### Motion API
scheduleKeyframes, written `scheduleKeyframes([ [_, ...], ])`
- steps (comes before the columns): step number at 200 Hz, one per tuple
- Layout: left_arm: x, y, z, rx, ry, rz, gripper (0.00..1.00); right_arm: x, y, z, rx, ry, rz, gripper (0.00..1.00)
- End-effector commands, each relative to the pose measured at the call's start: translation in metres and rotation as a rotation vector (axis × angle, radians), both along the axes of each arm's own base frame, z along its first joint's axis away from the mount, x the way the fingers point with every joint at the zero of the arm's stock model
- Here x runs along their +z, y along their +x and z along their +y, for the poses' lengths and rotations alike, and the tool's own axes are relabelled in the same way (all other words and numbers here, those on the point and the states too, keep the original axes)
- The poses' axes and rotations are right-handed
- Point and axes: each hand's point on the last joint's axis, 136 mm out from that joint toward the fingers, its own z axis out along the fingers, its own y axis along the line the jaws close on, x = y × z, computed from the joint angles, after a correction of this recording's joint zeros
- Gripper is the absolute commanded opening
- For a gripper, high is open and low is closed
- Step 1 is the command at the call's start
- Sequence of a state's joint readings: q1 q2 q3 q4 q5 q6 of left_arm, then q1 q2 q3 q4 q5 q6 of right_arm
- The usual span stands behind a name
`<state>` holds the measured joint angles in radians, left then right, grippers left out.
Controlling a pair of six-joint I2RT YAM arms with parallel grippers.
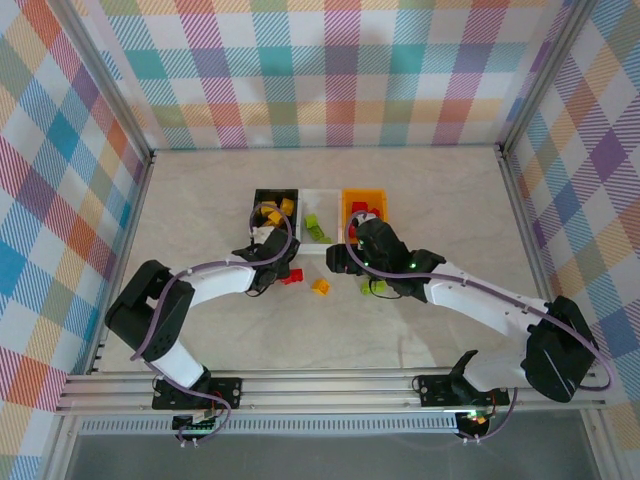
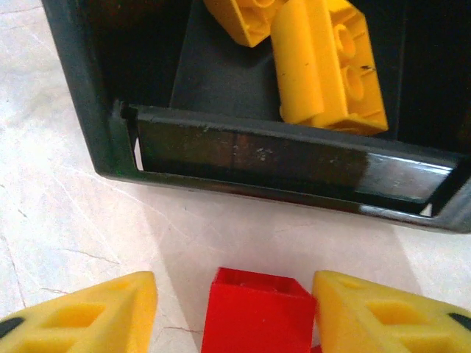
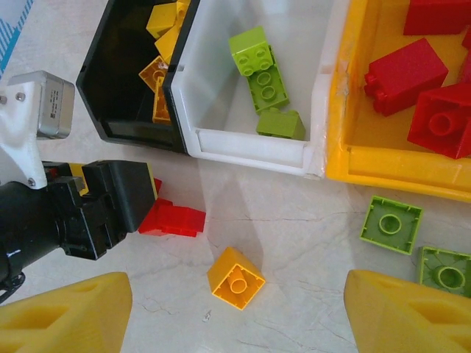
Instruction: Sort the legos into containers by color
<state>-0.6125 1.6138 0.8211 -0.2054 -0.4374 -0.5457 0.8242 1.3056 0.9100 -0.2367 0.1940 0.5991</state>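
Bins sit in 1 row on the bench [image 1: 200, 200], sides touching: the black bin [image 1: 258, 200] on the left, the white bin [image 1: 322, 198] in the middle, the orange-yellow bin [image 1: 363, 194] on the right. Your left claw [image 2: 234, 287] hangs just in front of the black bin's near wall, open astride a red lego [image 2: 254, 316]; 1 finger touches it, the other stands apart. Your right claw [image 3: 239, 294] is spread wide, holding nothing, above a loose yellow lego [image 3: 235, 278] on the bench. 2 green legos [image 3: 391, 224] lie near the orange-yellow bin. Yellow legos [image 2: 327, 66] lie in the black bin, green ones [image 3: 257, 62] in the white, red ones [image 3: 405, 73] in the orange-yellow.
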Motion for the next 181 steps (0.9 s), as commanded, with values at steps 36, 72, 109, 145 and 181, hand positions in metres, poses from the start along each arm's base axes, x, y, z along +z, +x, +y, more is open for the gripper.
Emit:
scheduleKeyframes([
  [36, -0.015, -0.016, 0.023, 0.08, 0.026, 0.006, 0.36, 0.006, -0.005, -0.011, -0.032, 0.003, -0.007, 0.76],
  [72, 0.023, -0.03, 0.016, 0.054, -0.038, -0.065, 0.3, 0.007, -0.006, -0.018, -0.061, 0.015, -0.02, 0.76],
  [109, 0.087, -0.031, -0.018, -0.039, -0.133, -0.136, 0.29, -0.011, -0.016, -0.043, -0.139, -0.01, 0.01, 0.77],
  [145, 0.128, 0.001, -0.093, -0.164, -0.214, -0.163, 0.29, -0.041, -0.035, -0.072, -0.227, -0.032, 0.075, 0.77],
  [181, 0.126, 0.045, -0.169, -0.248, -0.256, -0.119, 0.29, -0.058, -0.051, -0.093, -0.263, -0.08, 0.124, 0.77],
])
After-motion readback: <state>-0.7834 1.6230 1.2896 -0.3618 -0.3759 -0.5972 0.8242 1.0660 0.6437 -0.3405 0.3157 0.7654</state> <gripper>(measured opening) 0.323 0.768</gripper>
